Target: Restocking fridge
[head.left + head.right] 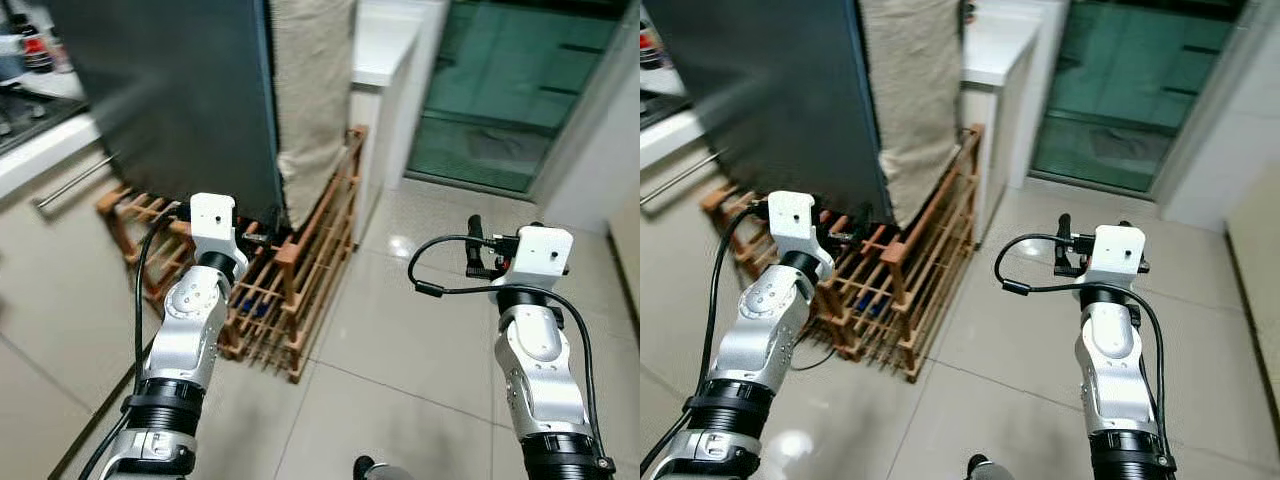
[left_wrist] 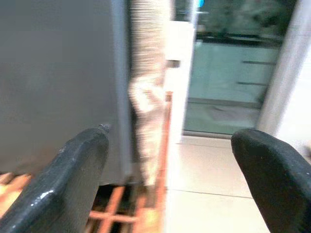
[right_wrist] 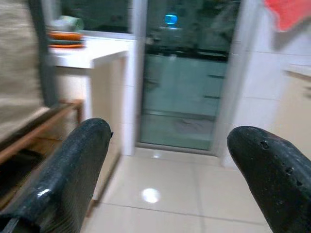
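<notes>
A dark grey fridge [image 1: 170, 100] stands ahead on my left with its door closed. My left arm is raised in front of its lower corner. The left gripper [image 2: 171, 138] is open and holds nothing; between its fingers [image 2: 73, 179] I see the fridge's side edge. My right arm is raised over the tiled floor, to the right of the fridge. The right gripper [image 3: 172, 132] is open too, empty, and faces a glass door [image 3: 180, 97].
A beige cloth [image 1: 312, 90] hangs beside the fridge. A wooden rack [image 1: 300, 270] stands on the floor under it. A white counter [image 1: 385, 45] carrying orange plates [image 3: 65, 36] is behind. On my left runs a kitchen cabinet with a bar handle [image 1: 75, 182].
</notes>
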`<state>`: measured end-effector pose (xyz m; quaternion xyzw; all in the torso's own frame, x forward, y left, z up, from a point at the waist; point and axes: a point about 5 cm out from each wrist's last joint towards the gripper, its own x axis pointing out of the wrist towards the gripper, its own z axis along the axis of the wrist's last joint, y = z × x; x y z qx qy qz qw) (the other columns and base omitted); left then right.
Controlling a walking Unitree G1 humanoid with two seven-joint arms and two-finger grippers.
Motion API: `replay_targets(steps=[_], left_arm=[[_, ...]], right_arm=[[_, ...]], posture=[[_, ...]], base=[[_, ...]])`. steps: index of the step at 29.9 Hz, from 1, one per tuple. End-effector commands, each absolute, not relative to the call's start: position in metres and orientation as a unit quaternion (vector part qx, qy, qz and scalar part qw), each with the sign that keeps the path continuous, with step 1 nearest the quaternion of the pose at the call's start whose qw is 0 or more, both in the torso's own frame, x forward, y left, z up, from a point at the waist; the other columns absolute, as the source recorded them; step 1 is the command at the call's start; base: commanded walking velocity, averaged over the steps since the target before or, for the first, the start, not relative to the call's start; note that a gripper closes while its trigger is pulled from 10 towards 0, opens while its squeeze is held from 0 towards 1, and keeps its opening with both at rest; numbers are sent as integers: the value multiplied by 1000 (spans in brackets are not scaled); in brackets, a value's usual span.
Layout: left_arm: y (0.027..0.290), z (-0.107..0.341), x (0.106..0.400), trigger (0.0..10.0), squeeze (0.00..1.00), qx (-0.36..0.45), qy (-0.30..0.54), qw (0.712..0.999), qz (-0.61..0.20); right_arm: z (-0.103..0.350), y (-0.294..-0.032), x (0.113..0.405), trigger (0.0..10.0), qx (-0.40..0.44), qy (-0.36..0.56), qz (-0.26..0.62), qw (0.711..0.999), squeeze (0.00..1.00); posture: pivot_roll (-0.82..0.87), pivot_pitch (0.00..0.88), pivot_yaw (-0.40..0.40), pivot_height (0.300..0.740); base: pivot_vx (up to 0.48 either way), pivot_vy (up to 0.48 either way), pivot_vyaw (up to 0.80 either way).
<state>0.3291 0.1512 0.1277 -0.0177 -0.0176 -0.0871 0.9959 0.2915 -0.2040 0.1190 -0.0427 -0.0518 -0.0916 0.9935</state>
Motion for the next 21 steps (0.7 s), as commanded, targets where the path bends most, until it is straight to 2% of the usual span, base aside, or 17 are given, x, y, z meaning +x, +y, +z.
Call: replay_targets(steps=[1, 4, 13, 16, 21], left_arm=[[148, 131, 329, 10000, 0, -18, -24, 996, -88], [148, 135, 331, 10000, 0, -33, -28, 996, -73], [148, 151, 335, 10000, 0, -48, -51, 996, -48], [156, 170, 331, 10000, 0, -40, -104, 994, -10], [154, 184, 333, 10000, 0, -36, -123, 992, -9]], right_arm=[[122, -202, 293, 10000, -45, -56, -82, 994, 224], [127, -199, 295, 10000, -41, -71, -79, 993, 196], [147, -192, 301, 10000, -72, -108, -62, 990, 157], [174, -193, 299, 10000, -84, -172, -71, 979, 165], [175, -194, 301, 10000, -73, -170, -75, 980, 165]], posture=[[-113, 0, 38, 740], [-114, 0, 38, 732], [-107, 0, 40, 732], [-112, 0, 42, 732], [-108, 0, 38, 732]], base=[[0, 0, -619], [0, 0, -521], [0, 0, 0], [0, 0, 0], [0, 0, 0]])
